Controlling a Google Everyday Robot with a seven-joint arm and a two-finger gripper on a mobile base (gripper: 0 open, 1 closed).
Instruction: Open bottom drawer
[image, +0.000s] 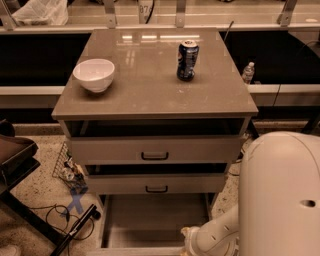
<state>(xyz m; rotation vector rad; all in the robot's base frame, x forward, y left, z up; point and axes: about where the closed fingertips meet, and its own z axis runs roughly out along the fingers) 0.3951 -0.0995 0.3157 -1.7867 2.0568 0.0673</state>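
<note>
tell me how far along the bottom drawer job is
Done: the bottom drawer is pulled well out, its inner floor showing below the middle drawer front. In hand: the gripper sits at the drawer's front right corner. Left: probably only backing away; whether it is fully out is unclear.

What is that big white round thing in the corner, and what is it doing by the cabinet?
That is a robot's arm. The one picture looks down at a cabinet from the front. On its top stand a white bowl and a soda can. The arm bends down to the bottom drawer, which is pulled out. The robot's hand, called a gripper, sits low near that drawer's front right corner. It holds nothing.
</note>
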